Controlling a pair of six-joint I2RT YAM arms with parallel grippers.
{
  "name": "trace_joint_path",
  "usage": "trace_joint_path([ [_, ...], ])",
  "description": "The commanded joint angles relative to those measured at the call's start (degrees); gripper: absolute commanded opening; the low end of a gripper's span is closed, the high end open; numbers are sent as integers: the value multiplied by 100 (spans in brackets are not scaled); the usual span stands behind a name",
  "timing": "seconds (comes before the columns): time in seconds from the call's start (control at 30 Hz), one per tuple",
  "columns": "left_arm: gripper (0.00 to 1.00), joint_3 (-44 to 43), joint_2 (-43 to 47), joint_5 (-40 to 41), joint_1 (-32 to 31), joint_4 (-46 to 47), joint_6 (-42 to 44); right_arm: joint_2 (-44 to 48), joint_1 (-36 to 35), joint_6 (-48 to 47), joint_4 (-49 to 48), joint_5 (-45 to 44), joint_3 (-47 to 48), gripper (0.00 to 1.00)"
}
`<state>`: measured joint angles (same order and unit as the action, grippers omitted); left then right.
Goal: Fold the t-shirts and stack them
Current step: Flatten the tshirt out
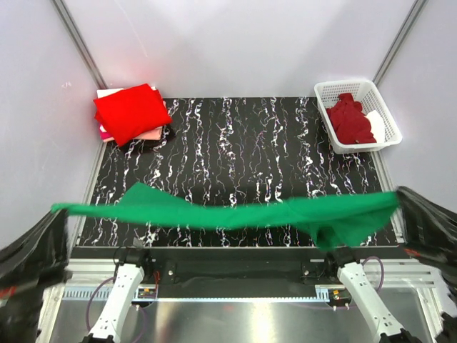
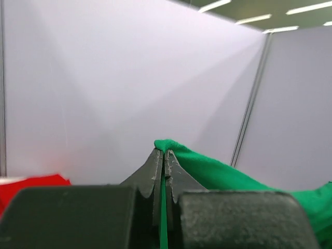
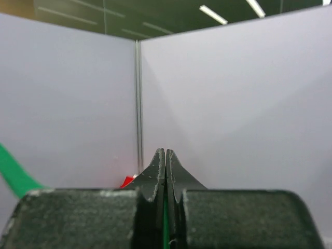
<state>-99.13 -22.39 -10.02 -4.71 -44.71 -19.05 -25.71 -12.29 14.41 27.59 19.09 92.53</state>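
An emerald green t-shirt (image 1: 235, 213) hangs stretched in a long band across the near side of the table, held up at both ends. My left gripper (image 2: 165, 153) is shut on its left end, green cloth (image 2: 218, 174) showing over and between the fingers. My right gripper (image 3: 165, 153) is shut on the right end, a green sliver between the jaws. In the top view both grippers are blurred at the frame's edges. A folded bright red t-shirt (image 1: 132, 111) tops a stack at the back left, pale pink (image 1: 153, 133) under it. A dark maroon t-shirt (image 1: 351, 120) lies in the basket.
The white lattice basket (image 1: 385, 107) stands at the back right with a white piece beside the maroon one. The black marbled table top (image 1: 250, 143) lies between stack and basket. Grey panel walls close in the left, back and right.
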Motion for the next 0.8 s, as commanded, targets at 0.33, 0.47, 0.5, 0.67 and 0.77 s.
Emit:
trace_joint_path([
  [0.33,0,350,-1826,1150,-258,876,849,-2831,-344,-1301,-1571,-424,854,0],
  [0.47,0,684,-2743,1608,-250,1174,1078,-4124,-326,-1354,-2108,-520,802,0],
  [0.5,0,807,-2901,1730,-224,1384,1122,-4317,-230,-1284,-2257,-486,688,0],
  [0.67,13,1213,-4385,1609,93,1431,1052,-5592,358,-417,-3058,-441,117,58],
  [0.77,55,566,-5624,1406,172,528,1018,-6330,807,243,-2832,-248,36,100],
])
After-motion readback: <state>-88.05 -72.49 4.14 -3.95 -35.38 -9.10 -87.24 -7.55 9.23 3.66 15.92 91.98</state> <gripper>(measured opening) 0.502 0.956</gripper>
